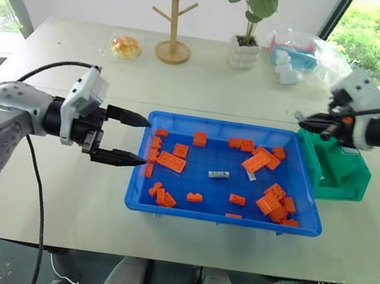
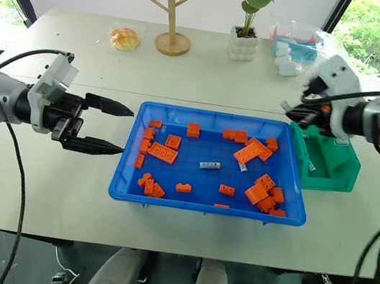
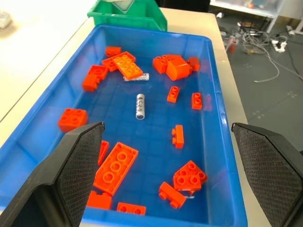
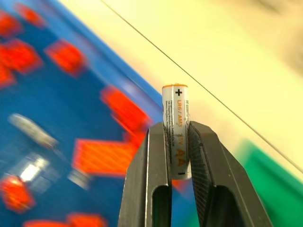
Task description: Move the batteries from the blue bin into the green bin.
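Above the near edge of the small deep teal-green plastic bin [image 1: 335, 166], the right hand [image 4: 176, 137] is clamped on a slim silver-grey AA battery [image 4: 175, 130], held upright between its two black fingers, plus end up. That cell is out of the large shallow bright-blue plastic tray [image 1: 221, 215] but not yet dropped into the green bin, so this transfer looks partly done. Two more silver-grey batteries stay in the tray among the orange toy bricks [image 1: 171, 161]: one lying near the middle [image 1: 218, 173], another beside the long orange brick toward the green bin [image 3: 136, 76]. By the tray's other end, above the pale counter [image 1: 56, 200], the left hand [image 1: 124, 137] hovers with fingers spread wide, holding nothing.
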Robot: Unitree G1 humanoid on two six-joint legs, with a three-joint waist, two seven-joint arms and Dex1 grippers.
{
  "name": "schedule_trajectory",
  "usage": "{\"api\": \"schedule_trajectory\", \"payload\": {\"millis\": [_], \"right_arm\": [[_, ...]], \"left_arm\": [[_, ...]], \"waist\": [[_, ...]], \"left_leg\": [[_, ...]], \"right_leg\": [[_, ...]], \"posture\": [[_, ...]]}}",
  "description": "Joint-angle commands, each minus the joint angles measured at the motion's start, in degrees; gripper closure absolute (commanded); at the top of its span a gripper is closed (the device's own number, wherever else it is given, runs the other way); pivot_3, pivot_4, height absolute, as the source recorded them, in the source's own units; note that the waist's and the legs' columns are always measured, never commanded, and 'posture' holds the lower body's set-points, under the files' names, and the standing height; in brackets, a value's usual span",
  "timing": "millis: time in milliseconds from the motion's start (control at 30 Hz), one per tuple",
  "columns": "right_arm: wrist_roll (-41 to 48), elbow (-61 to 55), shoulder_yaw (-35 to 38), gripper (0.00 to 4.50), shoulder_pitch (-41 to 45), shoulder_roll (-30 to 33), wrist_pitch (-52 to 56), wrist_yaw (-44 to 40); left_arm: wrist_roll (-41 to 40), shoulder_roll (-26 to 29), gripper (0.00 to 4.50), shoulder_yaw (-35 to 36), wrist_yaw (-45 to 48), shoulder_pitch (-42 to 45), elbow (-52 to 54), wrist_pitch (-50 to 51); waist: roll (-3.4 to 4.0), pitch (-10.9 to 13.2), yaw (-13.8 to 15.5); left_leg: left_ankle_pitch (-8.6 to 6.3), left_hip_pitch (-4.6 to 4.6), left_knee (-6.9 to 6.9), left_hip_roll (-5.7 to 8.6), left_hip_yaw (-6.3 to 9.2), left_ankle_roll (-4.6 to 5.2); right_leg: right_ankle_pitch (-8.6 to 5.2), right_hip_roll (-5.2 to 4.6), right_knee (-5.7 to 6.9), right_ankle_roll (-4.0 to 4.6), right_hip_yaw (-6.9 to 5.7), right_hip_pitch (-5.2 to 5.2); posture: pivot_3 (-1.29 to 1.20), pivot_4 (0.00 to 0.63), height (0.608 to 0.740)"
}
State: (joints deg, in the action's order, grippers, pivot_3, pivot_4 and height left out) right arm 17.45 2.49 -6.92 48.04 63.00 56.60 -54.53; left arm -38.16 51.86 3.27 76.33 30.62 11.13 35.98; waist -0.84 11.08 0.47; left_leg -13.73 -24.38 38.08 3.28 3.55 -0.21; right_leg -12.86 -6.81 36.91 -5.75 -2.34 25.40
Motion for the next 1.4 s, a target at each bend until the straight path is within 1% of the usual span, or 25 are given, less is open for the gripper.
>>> {"api": "schedule_trajectory", "payload": {"millis": [33,167,233,300,367,400,433,533,633,700,800,900,1033,1233,1400], "right_arm": [[-3.5,3.8,1.5,4.46,-1.8,2.6,-5.0,0.1],[-8.2,9.1,0.9,4.46,-4.4,3.4,-10.9,1.8],[-10.0,11.4,0.8,3.44,-5.8,3.1,-13.6,2.1],[-11.6,12.7,0.7,2.54,-6.6,2.6,-16.2,2.4],[-12.7,13.1,0.7,1.63,-6.4,1.8,-18.2,2.5],[-12.9,13.1,0.8,1.03,-5.9,1.3,-18.9,2.3],[-12.6,12.6,1.1,0.57,-5.1,0.4,-20.1,1.9],[-9.9,9.8,2.3,0.57,-2.0,-3.1,-21.7,-0.2],[-3.4,2.2,2.1,0.57,0.9,-8.4,-19.3,-5.8],[-1.4,-1.2,0.1,0.57,1.4,-11.3,-18.0,-8.6],[-2.0,-3.2,-4.9,0.57,0.4,-14.4,-20.7,-13.0],[-3.6,-1.9,-9.4,0.57,-0.1,-16.5,-22.7,-16.5],[-6.8,2.5,-13.4,0.57,-0.1,-18.9,-26.1,-18.0],[-10.6,8.3,-16.0,0.57,0.2,-22.9,-29.1,-17.8],[-12.3,9.4,-17.5,0.57,-1.4,-25.1,-30.4,-18.1]], "left_arm": [[0.1,-0.2,0.0,0.4,0.1,2.0,0.0,-1.2],[0.2,-0.4,0.0,0.3,0.3,2.6,-0.5,-1.3],[0.3,-0.4,0.0,0.3,0.3,2.8,-0.7,-1.4],[0.4,-0.5,0.0,0.2,0.3,2.9,-0.7,-1.4],[0.3,-0.5,0.0,0.1,0.3,3.1,-0.7,-1.3],[0.3,-0.5,0.0,0.1,0.4,3.2,-0.8,-1.3],[0.3,-0.5,0.0,0.1,0.4,3.2,-0.8,-1.2],[0.5,-0.4,0.0,0.1,0.6,3.4,-1.0,-1.3],[0.7,-0.5,0.0,0.0,0.7,3.4,-1.1,-1.5],[0.8,-0.7,0.0,-0.1,0.7,3.7,-1.2,-1.5],[0.8,-1.0,0.0,-0.2,0.5,3.8,-1.0,-1.5],[0.8,-1.1,0.0,0.0,0.3,3.9,-0.7,-1.4],[0.6,-0.6,0.0,0.9,0.0,3.4,0.0,-1.1],[-0.1,-0.1,0.0,2.3,-1.1,1.8,1.7,-0.3],[-0.7,0.2,0.0,2.8,-2.0,1.1,2.5,0.1]], "waist": [[0.01,0.0,-0.3],[0.03,0.0,-1.0],[0.03,0.0,-1.3],[0.04,0.0,-1.3],[0.07,0.0,-1.4],[0.07,0.0,-1.4],[0.07,0.0,-1.5],[0.07,0.0,-1.6],[0.08,0.0,-1.6],[0.08,0.0,-1.4],[0.01,0.0,-0.8],[-0.02,0.0,-0.8],[-0.03,0.0,-1.2],[-0.02,0.0,-1.5],[-0.02,0.0,-1.3]], "left_leg": [[0.0,0.0,0.0,0.0,-0.01,0.0],[0.0,0.02,0.0,-0.01,-0.04,0.0],[0.0,0.02,0.0,-0.01,-0.04,0.0],[0.0,0.03,0.0,-0.01,-0.05,0.0],[0.0,0.04,0.01,-0.01,-0.06,0.0],[0.0,0.05,0.0,-0.01,-0.06,0.0],[0.0,0.06,0.01,-0.01,-0.06,0.0],[0.0,0.08,0.01,-0.02,-0.07,0.0],[0.0,0.09,0.01,-0.03,-0.06,0.0],[0.0,0.08,0.0,-0.05,-0.01,0.0],[0.0,0.07,0.03,-0.01,0.08,0.0],[0.0,0.05,0.1,0.04,0.09,0.0],[0.01,0.05,0.12,0.05,0.07,0.0],[0.01,0.08,0.07,0.02,0.05,-0.01],[0.01,0.08,0.08,0.02,0.06,-0.02]], "right_leg": [[0.0,0.0,0.02,0.0,0.01,0.0],[0.0,0.0,0.04,0.0,0.06,0.01],[0.0,0.0,0.04,-0.01,0.06,0.01],[0.01,0.01,0.06,-0.01,0.06,0.01],[0.01,0.01,0.08,-0.01,0.08,0.02],[0.01,0.01,0.09,-0.01,0.08,0.02],[0.01,0.02,0.1,-0.01,0.09,0.02],[0.01,0.03,0.1,-0.02,0.11,0.01],[0.02,0.04,0.15,-0.03,0.13,0.03],[0.02,0.08,0.17,-0.04,0.11,0.03],[0.02,0.06,0.16,-0.04,0.06,-0.03],[0.02,0.03,0.06,-0.05,0.07,-0.09],[0.03,0.02,0.1,-0.07,0.08,-0.06],[0.03,0.04,0.19,-0.07,0.09,0.0],[0.04,0.04,0.19,-0.07,0.09,0.0]], "posture": [[0.0,0.15,0.693],[0.0,0.15,0.693],[0.0,0.15,0.693],[0.0,0.15,0.693],[0.0,0.15,0.693],[0.0,0.15,0.693],[0.0,0.15,0.693],[0.0,0.15,0.693],[0.0,0.15,0.693],[0.0,0.15,0.693],[0.0,0.15,0.693],[0.0,0.15,0.693],[0.0,0.15,0.693],[0.0,0.15,0.693],[0.0,0.15,0.693]]}}
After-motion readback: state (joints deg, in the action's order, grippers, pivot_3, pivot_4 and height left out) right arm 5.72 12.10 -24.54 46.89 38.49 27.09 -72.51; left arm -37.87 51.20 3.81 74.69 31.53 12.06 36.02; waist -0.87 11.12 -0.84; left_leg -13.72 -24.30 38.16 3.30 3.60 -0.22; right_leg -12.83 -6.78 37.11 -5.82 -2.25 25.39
